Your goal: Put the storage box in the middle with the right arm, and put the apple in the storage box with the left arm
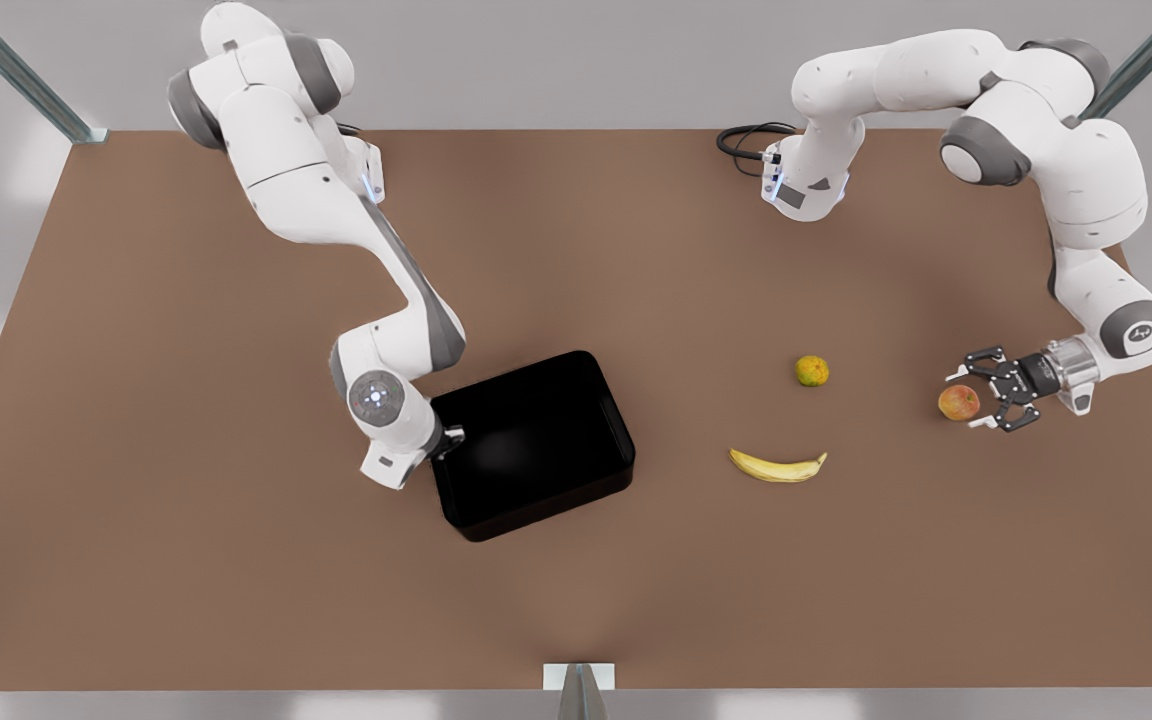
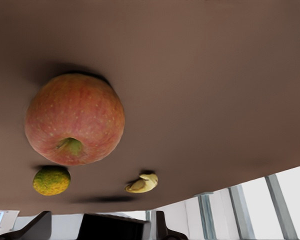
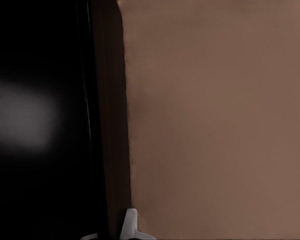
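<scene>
The storage box (image 1: pixel 536 440), a glossy black shallow bin, sits skewed on the brown table, a little toward the front view's left of centre. My right gripper (image 1: pixel 448 440) is shut on its wall at the corner nearest that arm. In the right wrist view a white fingertip (image 3: pixel 130 225) sits just outside the box wall (image 3: pixel 107 125). The apple (image 1: pixel 956 404) rests on the table at the front view's right. My left gripper (image 1: pixel 970 399), a black claw, is open beside it with a finger on either side and no contact. The apple (image 2: pixel 75 120) looms large in the left wrist view.
A yellow-green citrus (image 1: pixel 811 371) and a banana (image 1: pixel 778 466) lie on the table between the box and the apple. Both appear beyond the apple in the left wrist view, the citrus (image 2: pixel 51 180) and the banana (image 2: pixel 142 184). Metal frame posts (image 1: pixel 26 75) stand at the table's far corners.
</scene>
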